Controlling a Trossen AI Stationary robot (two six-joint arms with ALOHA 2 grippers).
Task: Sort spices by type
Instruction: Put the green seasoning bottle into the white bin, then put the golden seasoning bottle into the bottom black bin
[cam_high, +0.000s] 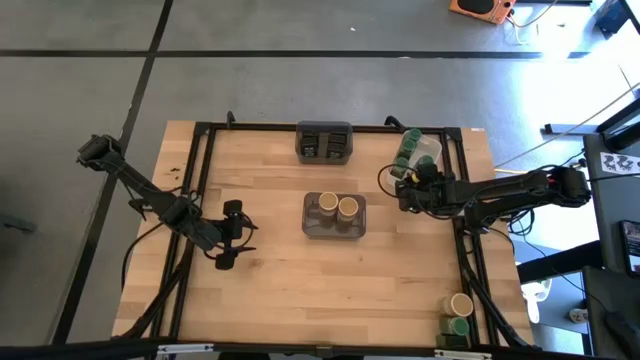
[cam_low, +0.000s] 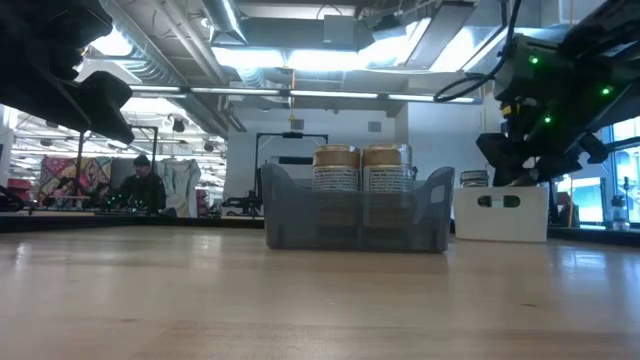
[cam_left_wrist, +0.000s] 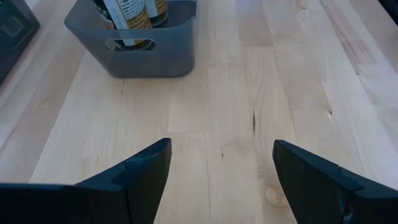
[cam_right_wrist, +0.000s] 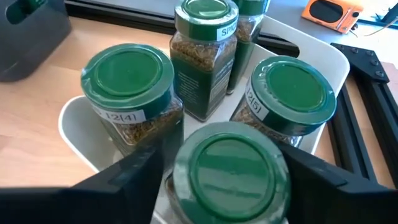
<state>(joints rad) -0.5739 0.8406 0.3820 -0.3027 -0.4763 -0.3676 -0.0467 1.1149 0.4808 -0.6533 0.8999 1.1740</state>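
My right gripper (cam_right_wrist: 227, 171) is opening around a green-lidded jar (cam_right_wrist: 227, 165) at the near end of the white tray (cam_right_wrist: 74, 124). Four more green-lidded jars (cam_right_wrist: 127, 78) stand upright in that tray. In the high view this gripper (cam_high: 408, 190) sits just near of the tray (cam_high: 432, 150). My left gripper (cam_high: 232, 238) is open above bare table, left of the grey bin (cam_high: 334, 216). That bin holds two tan-lidded jars (cam_high: 338, 206). Dark tins fill the dark bin (cam_high: 324, 142) at the far edge. My right gripper has the green-lidded jar between its two parting fingers, one on each side just under the lid's rim (cam_right_wrist: 180, 163). The fingers (cam_right_wrist: 140, 171) come slanting down from above, from the table's right. The jar stays upright; its base is hidden, so I cannot tell whether it rests on the tray.
A tan-lidded jar (cam_high: 460, 303) and a green-lidded jar (cam_high: 458, 325) stand at the table's near right corner. A black frame (cam_high: 200, 180) runs round the table. Bare wood lies between the grey bin and the near edge (cam_high: 330, 300). A person (cam_low: 140, 185) sits far behind the table.
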